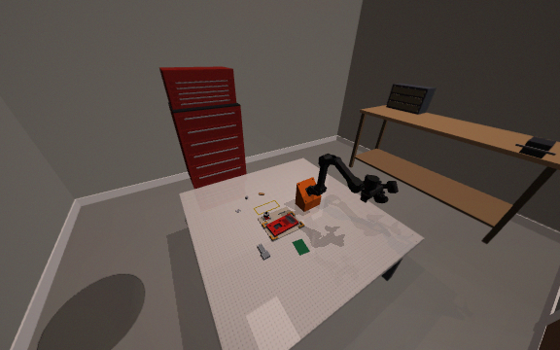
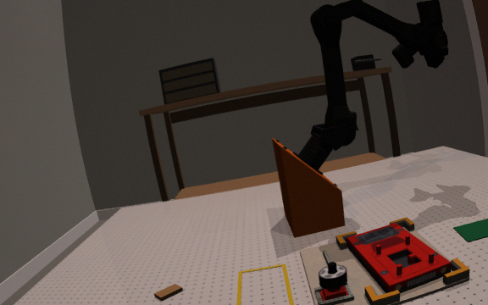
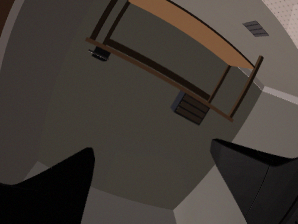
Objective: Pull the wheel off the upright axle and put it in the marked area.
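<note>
From here I see the wheel (image 1: 266, 215) (image 2: 333, 277) seated on its upright axle (image 2: 332, 267); my gripper (image 1: 389, 192) (image 3: 154, 151) is spread wide, grasping nothing.

Dim room, soft shadows, pale sheen across the tabletop (image 1: 231, 272) (image 2: 176, 241).

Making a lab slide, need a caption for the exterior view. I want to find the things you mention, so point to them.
Wheel (image 1: 266, 215) (image 2: 333, 277) seated on its upright axle (image 2: 332, 267), beside a yellow-outlined area (image 1: 256, 210) (image 2: 263, 268), the robot arm (image 1: 340, 170) (image 2: 335, 72) raised behind.
</note>
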`<action>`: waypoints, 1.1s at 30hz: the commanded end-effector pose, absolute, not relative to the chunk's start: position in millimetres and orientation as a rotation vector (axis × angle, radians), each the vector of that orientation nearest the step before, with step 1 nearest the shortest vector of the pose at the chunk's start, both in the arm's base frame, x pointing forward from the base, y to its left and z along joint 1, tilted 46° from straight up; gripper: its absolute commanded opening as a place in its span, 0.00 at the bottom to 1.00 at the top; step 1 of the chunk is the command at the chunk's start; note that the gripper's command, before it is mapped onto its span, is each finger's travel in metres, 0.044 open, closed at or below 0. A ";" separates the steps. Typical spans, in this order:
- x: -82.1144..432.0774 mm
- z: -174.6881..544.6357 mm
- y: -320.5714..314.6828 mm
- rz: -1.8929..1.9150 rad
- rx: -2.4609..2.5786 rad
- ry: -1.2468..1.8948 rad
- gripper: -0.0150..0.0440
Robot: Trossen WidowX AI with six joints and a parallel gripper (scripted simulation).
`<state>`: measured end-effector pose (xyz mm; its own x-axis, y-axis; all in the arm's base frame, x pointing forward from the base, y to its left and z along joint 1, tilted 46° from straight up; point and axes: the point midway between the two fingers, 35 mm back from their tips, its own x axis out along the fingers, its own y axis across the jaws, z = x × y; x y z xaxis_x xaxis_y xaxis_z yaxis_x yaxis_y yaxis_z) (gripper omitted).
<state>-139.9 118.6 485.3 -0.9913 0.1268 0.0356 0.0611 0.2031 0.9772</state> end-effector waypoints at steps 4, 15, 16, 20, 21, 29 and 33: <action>-126.9 482.1 152.6 1.839 0.368 2.408 0.76; -54.4 468.1 242.7 1.677 0.788 2.150 0.76; -46.0 465.2 250.1 1.664 0.811 2.121 0.76; -9.8 451.8 276.7 1.606 0.896 2.005 0.76; 1.3 448.0 282.6 1.584 0.922 1.973 0.76; 100.0 409.8 312.0 1.375 1.082 1.722 0.76; 145.2 401.0 322.6 1.273 1.152 1.588 0.76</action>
